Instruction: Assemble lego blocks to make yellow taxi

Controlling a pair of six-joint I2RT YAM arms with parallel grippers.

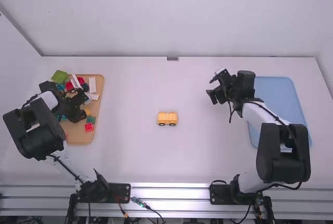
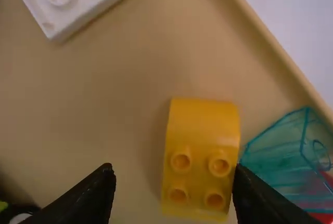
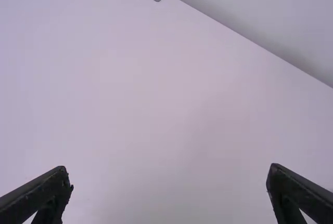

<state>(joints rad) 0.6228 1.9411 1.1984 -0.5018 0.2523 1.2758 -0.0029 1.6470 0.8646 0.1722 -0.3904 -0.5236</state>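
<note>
Left gripper [image 1: 85,106] just over yellow block [image 2: 202,128]

Orange-yellow is shared by the wheeled block [image 1: 167,116] and curved block [image 2: 203,122]. The block tray [image 1: 78,139] is coloured tan, the other tray [image 1: 280,95] pale blue; the see-through block [image 2: 281,164] is tinted teal.

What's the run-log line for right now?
left gripper: fingers open over yellow block in tray | right gripper: fingers open, empty | wheeled yellow build: mid-table

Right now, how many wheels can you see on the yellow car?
2: the left wheel and the right wheel, both low on the near side of the yellow car. Any on its far side may be hidden.
</note>
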